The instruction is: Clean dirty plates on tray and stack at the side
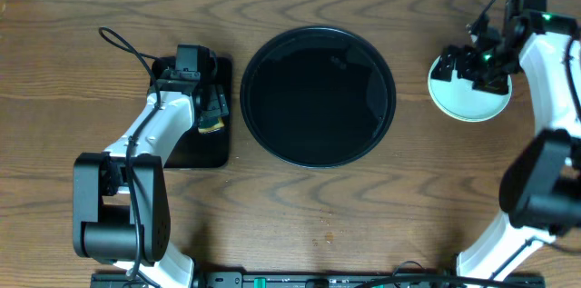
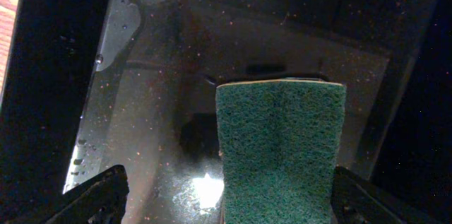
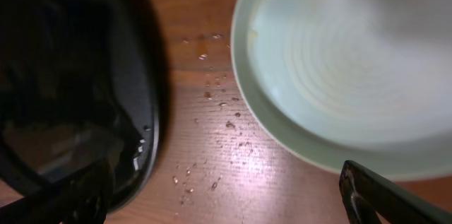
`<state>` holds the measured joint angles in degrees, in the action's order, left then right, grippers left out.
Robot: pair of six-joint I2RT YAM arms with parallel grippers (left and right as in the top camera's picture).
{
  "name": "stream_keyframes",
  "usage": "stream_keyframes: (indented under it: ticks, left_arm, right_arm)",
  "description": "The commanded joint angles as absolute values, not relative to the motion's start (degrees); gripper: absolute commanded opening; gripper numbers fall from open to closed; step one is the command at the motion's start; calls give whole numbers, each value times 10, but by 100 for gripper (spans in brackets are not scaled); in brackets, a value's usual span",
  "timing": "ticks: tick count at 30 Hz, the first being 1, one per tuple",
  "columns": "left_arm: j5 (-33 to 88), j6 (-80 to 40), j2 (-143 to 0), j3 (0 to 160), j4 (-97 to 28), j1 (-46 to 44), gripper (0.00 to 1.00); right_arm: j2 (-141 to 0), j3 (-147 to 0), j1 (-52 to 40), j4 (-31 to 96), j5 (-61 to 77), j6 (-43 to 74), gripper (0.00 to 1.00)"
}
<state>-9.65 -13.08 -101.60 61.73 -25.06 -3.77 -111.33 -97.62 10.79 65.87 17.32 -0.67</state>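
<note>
The round black tray (image 1: 318, 97) lies empty at the table's middle; its rim also shows in the right wrist view (image 3: 134, 111). A pale mint-blue plate lies on the wood to its right, and only one plate rim shows in the right wrist view (image 3: 353, 61). No yellow plate shows. My right gripper (image 1: 458, 63) hovers over the plate's left edge, open and empty (image 3: 226, 203). My left gripper (image 1: 207, 104) is open (image 2: 226, 206) over a green sponge (image 2: 279, 153), which lies between its fingers.
The sponge (image 1: 211, 124) rests on a small rectangular black tray (image 1: 204, 147) left of the round tray; its wet floor shows in the left wrist view (image 2: 155, 75). Water droplets (image 3: 219, 118) lie on the wood between round tray and plate.
</note>
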Motion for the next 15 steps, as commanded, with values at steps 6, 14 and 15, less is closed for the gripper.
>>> stream_keyframes:
  ticks: [6, 14, 15]
  left_arm:
    - [-108, -125, -1004, 615, -250, -36, 90]
    - [-108, -125, -1004, 615, -250, -36, 90]
    - [-108, -125, -1004, 615, -250, -36, 90]
  right_arm:
    - [-824, -982, 58, 655, 174, -14, 99]
    - [-566, -982, -21, 642, 94, -99, 99]
    - [-540, -981, -32, 643, 76, -112, 99]
